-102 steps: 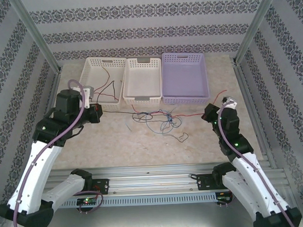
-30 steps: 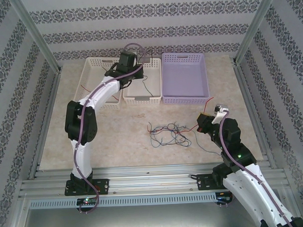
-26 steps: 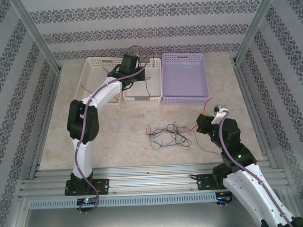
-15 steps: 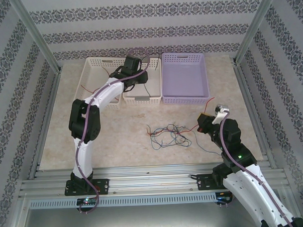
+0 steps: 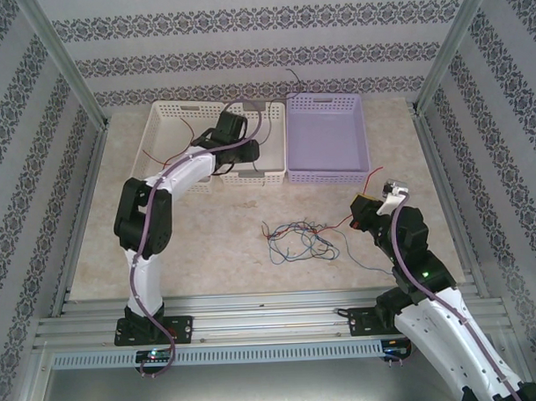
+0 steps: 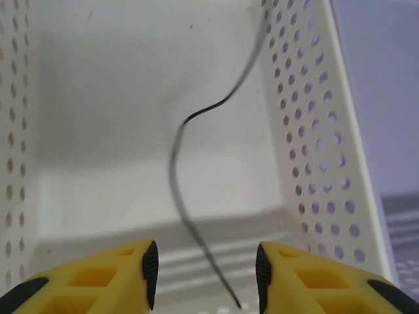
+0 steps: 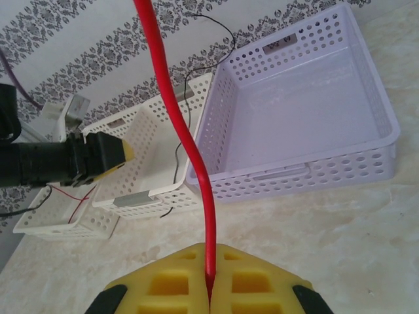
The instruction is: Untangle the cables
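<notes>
Standing beside the rig, I saw that the left gripper (image 6: 206,269) had let go. A second before, its fingers were pressed together above the far end of the middle white basket (image 6: 308,131); now they stood partly apart, holding nothing. The black cable (image 6: 173,163) trailed loose inside that basket, snaking from between the two fingertips toward the far right corner. The arm had also drawn back a little toward the basket's near end. The right gripper (image 7: 209,288) had not budged. Its fingers stayed clamped on the red cable (image 7: 190,144), which ran up and away from the tips. The rest of the cables (image 5: 296,242), red, blue and dark strands in a loose knot, sat on the table (image 5: 208,247) just left of that gripper. They were in much the same spot as before, short of the lavender basket (image 5: 329,175). A red strand lay in the left white basket (image 5: 160,125).
</notes>
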`<action>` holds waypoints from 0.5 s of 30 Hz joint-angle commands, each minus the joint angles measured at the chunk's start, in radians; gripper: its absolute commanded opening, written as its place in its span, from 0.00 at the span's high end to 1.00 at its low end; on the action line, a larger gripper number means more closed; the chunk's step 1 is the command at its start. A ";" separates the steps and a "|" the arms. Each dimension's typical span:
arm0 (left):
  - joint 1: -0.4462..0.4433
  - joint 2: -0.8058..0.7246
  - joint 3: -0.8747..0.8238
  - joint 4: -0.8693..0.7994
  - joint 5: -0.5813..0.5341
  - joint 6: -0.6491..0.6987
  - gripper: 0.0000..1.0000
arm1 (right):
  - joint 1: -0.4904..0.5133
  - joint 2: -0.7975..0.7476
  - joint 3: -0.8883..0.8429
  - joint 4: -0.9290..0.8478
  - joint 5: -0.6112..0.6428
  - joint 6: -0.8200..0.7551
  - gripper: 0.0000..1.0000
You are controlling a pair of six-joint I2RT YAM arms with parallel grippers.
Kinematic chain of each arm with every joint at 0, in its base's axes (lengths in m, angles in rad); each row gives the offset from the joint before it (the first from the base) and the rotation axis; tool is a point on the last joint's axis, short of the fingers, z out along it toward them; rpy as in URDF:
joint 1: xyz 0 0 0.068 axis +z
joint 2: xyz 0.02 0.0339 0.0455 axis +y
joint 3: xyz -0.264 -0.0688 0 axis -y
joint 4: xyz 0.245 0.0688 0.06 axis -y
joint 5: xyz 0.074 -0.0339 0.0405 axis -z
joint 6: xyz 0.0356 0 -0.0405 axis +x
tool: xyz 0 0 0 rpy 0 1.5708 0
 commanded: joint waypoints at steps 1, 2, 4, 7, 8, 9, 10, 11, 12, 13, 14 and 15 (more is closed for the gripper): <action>0.012 -0.065 -0.049 0.059 0.002 -0.035 0.56 | 0.015 0.003 0.024 0.036 0.002 0.020 1.00; 0.014 -0.071 -0.062 0.068 0.005 -0.040 0.56 | 0.015 0.005 0.024 0.036 0.000 0.022 1.00; 0.017 -0.081 -0.082 0.090 0.005 -0.042 0.51 | 0.018 0.009 0.024 0.035 0.001 0.022 1.00; 0.017 -0.057 -0.027 0.065 0.024 -0.035 0.43 | 0.025 0.013 0.027 0.032 0.010 0.015 1.00; 0.017 -0.045 0.007 0.051 0.033 -0.032 0.42 | 0.026 0.015 0.027 0.032 0.014 0.013 1.00; 0.018 -0.027 0.042 0.040 0.040 -0.029 0.40 | 0.027 0.016 0.027 0.034 0.017 0.009 1.00; 0.018 -0.007 0.078 0.030 0.041 -0.027 0.38 | 0.029 0.019 0.028 0.036 0.020 0.006 1.00; 0.017 0.011 0.110 0.026 0.043 -0.025 0.36 | 0.030 0.021 0.029 0.036 0.021 0.003 1.00; 0.018 0.042 0.155 0.017 0.048 -0.016 0.33 | 0.033 0.027 0.031 0.037 0.023 -0.003 1.00; 0.016 0.077 0.208 0.000 0.053 -0.010 0.32 | 0.036 0.033 0.033 0.039 0.024 -0.010 1.00; 0.016 0.106 0.259 -0.016 0.063 -0.005 0.32 | 0.039 0.036 0.034 0.038 0.027 -0.017 1.00; 0.016 0.150 0.325 -0.035 0.075 -0.003 0.32 | 0.041 0.041 0.035 0.039 0.031 -0.027 1.00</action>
